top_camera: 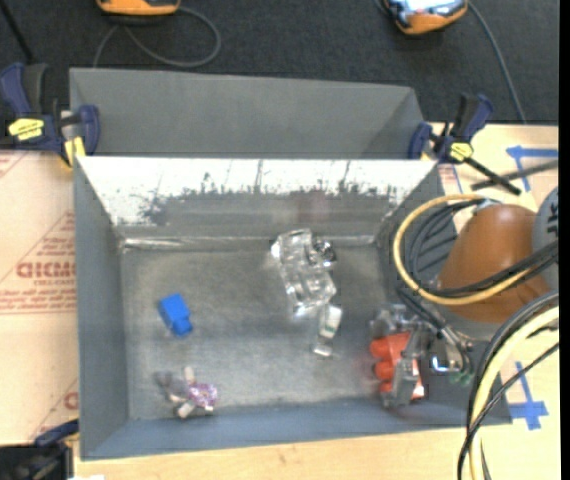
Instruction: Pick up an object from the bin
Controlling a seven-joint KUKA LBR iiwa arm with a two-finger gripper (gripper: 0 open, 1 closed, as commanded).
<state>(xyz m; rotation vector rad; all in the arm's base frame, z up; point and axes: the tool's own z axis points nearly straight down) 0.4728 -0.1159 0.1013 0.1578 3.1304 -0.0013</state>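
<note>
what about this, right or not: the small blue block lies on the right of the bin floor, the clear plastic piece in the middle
Wrong side. In the camera view the small blue block lies on the left of the bin floor; the clear plastic piece is in the middle.

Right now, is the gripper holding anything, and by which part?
Cannot tell. The gripper is down at a red object in the bin's lower right corner; no clear hold shows.

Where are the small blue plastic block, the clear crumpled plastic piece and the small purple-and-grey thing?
small blue plastic block point(175, 314), camera view, its top face.
clear crumpled plastic piece point(303, 273), camera view, its middle.
small purple-and-grey thing point(199, 396), camera view, its purple part.
</note>
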